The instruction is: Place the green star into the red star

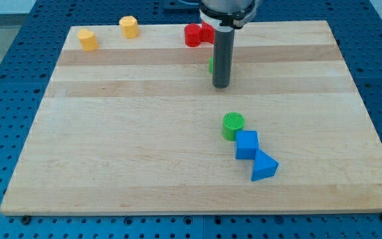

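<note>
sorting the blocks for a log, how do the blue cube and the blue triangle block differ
Shape: the blue cube has square faces, while the blue triangular block is a wedge with a pointed outline.
Position: the cube lies nearer the view's top, against the green cylinder; the triangular block lies below and to the view's right, at the end of that row.
Both are the same blue, similar in size, touching each other, and well clear of my tip.

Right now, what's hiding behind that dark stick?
Behind my rod a sliver of green block peeks out on the view's left; its shape is covered. My tip sits just below it. The red block lies farther toward the view's top, partly hidden too.
</note>
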Action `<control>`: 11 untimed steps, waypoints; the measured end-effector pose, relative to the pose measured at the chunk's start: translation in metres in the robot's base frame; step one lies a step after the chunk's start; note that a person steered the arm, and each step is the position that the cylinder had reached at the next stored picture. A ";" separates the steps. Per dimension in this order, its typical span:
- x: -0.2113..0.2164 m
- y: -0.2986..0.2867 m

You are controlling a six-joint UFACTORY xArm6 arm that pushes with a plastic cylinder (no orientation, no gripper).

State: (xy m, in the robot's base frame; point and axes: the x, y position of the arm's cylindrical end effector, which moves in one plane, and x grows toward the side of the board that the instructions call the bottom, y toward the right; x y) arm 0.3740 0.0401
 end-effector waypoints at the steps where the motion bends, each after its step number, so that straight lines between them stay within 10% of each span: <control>1: -0.033 -0.003; 11: -0.060 -0.028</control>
